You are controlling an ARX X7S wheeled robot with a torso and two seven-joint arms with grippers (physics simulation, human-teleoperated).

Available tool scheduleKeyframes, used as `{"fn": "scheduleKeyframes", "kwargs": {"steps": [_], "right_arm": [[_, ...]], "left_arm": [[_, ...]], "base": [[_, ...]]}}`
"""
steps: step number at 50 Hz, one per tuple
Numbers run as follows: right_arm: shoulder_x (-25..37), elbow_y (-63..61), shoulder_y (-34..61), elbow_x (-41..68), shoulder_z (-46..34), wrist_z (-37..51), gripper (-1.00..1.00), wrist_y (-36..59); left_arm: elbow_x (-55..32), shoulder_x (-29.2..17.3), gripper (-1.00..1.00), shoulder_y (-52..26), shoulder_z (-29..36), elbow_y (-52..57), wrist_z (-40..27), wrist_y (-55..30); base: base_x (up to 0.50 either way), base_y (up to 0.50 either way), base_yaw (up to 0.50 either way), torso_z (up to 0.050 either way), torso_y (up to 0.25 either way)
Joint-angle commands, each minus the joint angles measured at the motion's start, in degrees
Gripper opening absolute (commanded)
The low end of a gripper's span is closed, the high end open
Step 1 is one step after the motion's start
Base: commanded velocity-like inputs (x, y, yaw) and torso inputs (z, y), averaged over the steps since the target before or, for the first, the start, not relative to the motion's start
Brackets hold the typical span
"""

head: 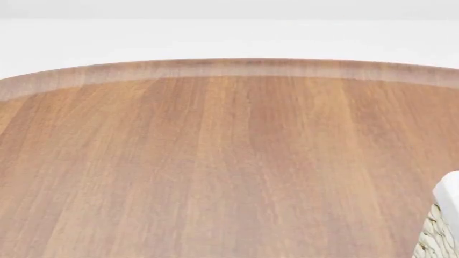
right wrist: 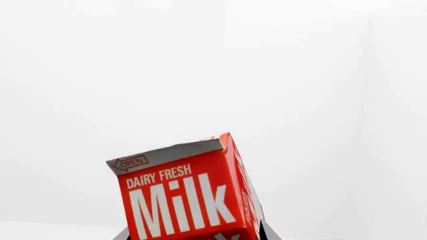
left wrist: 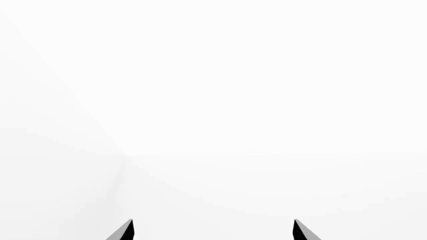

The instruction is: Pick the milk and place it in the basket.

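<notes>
Gripping milk (right wrist: 190,200) between right fingers (right wrist: 269,233) | left fingers (left wrist: 127,231) spread, empty

My way over the wooden table (head: 215,161) lies open from nine to three; the basket (head: 443,220) blocks four o'clock.

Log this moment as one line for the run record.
right gripper: shut on milk, lifted against blank white | left gripper: open, empty | basket: corner at head view's lower right | milk not in basket yet
</notes>
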Motion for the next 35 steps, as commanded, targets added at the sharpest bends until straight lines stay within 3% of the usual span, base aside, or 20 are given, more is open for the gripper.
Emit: {"fn": "scheduleKeyframes", "kwargs": {"steps": [1, 17, 35], "right_arm": [[6.1, -1.8, 0.9, 1.8, 3.8, -7.3, -1.0, 4.1], [12.0, -1.2, -6.8, 4.3, 7.6, -16.8, -1.0, 3.1], [13.0, 7.6, -7.4, 0.8, -0.1, -19.5, -1.0, -0.3]], "left_arm": [[1.0, 1.0, 1.0, 0.1, -0.8, -0.1, 1.1, 0.4], [0.9, 0.7, 1.0, 0.4, -1.1, 0.1, 0.9, 0.4], [0.8, 0.5, 1.0, 0.4, -1.0, -0.1, 0.9, 0.7]], "base": [[0.0, 0.0, 0.0, 0.0, 0.0], [0.0, 0.0, 0.0, 0.001, 0.001], [0.0, 0.0, 0.0, 0.001, 0.001]]}}
